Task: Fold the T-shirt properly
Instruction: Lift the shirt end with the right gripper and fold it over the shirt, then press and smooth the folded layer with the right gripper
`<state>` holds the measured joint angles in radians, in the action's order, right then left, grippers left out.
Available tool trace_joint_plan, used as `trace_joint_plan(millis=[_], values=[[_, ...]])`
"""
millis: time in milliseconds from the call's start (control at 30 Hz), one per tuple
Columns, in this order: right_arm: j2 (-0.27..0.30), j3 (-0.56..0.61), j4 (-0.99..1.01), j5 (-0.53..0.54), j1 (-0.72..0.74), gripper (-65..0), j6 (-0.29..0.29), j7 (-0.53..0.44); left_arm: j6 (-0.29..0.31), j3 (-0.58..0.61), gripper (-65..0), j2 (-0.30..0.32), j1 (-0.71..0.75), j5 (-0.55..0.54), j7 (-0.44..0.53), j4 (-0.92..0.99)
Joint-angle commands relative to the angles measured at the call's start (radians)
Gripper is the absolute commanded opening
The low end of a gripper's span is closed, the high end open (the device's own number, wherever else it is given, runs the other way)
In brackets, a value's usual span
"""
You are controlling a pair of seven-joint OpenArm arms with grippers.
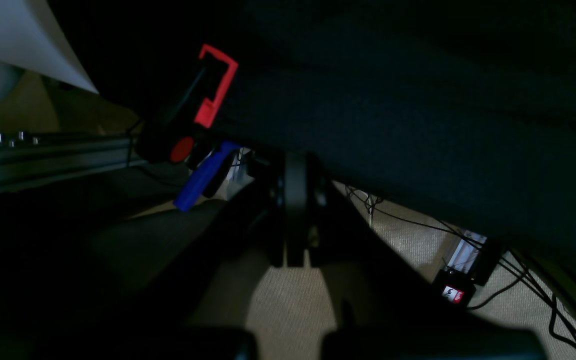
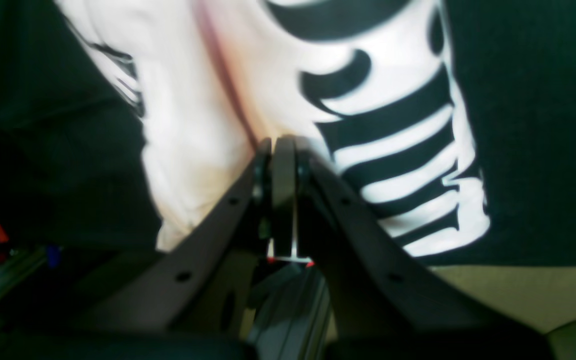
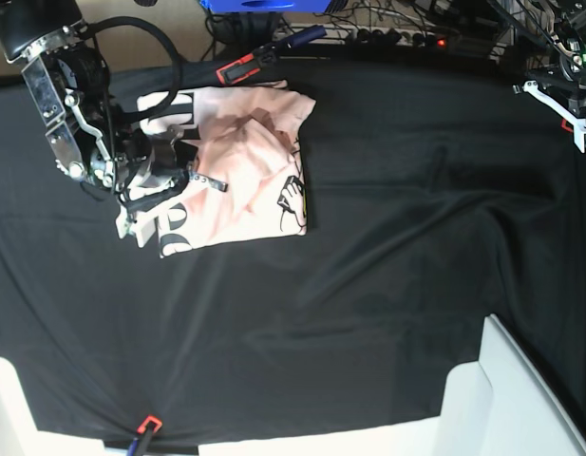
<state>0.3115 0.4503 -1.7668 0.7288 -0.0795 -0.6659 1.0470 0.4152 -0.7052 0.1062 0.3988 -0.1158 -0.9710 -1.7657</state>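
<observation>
The pale pink T-shirt (image 3: 250,152) lies partly folded and rumpled at the table's far left, with black lettering showing along its left and lower edges. In the right wrist view the T-shirt (image 2: 193,115) fills the upper middle, its black striped print to the right. My right gripper (image 2: 283,147) is shut, its tips pinching a raised crease of the fabric; in the base view the right gripper (image 3: 199,178) sits on the shirt's left half. My left gripper (image 1: 295,162) is shut, holding nothing I can see, beside the hanging black cloth edge. The left arm (image 3: 563,81) stays at the far right corner.
A black table cloth (image 3: 387,247) covers the table, with wrinkles right of centre. A red clamp (image 1: 215,85) with a blue handle (image 1: 203,175) grips the table edge by my left gripper. Another clamp (image 3: 237,68) sits behind the shirt. A white box (image 3: 520,399) stands front right. Cables (image 3: 397,28) lie behind.
</observation>
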Motion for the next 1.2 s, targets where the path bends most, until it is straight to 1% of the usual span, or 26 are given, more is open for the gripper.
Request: trace_joint_plan(millis=[0,233,467,567,700,733,800,933,1100,1167], values=[[0.001,-0.002,-0.014,0.007,0.005,-64.7,0.004,-0.003,-0.009,-0.006,-65.0,0.017,-0.001,0.0,0.013,-0.015],[-0.01,0.002,-0.012,0.01,0.004,-64.7,0.004,-0.003,-0.009,-0.006,-65.0,0.017,-0.001,0.0,0.013,-0.015],[-0.074,0.005,0.026,0.01,0.025,-64.7,0.007,0.005,-0.009,-0.006,-65.0,0.017,-0.001,0.0,0.013,-0.015],[-0.082,0.038,0.046,0.008,0.045,-64.7,0.056,-0.003,-0.009,-0.006,-65.0,0.017,0.001,0.0,0.013,-0.015],[-0.088,0.095,0.081,0.008,0.096,-64.7,0.059,-0.004,-0.009,-0.006,-65.0,0.017,0.001,0.0,0.013,-0.015],[-0.102,0.104,0.091,0.008,0.108,-64.7,0.059,-0.004,-0.009,-0.006,-65.0,0.017,0.001,0.0,0.013,-0.015],[-0.12,0.107,0.115,0.008,0.132,-64.7,0.061,-0.001,-0.009,-0.006,-65.0,0.017,0.001,0.0,0.013,-0.015],[-0.137,0.109,0.167,0.008,0.172,-64.7,0.071,-0.003,-0.009,-0.006,-65.0,0.017,0.001,0.0,0.013,-0.015],[-0.142,0.109,0.242,0.007,0.229,-64.7,0.131,-0.006,-0.009,-0.006,-65.0,0.017,0.001,0.0,0.013,-0.015],[-0.148,0.109,0.275,0.007,0.255,-64.7,0.15,-0.024,-0.009,-0.006,-65.0,0.017,0.001,0.0,0.013,-0.015]])
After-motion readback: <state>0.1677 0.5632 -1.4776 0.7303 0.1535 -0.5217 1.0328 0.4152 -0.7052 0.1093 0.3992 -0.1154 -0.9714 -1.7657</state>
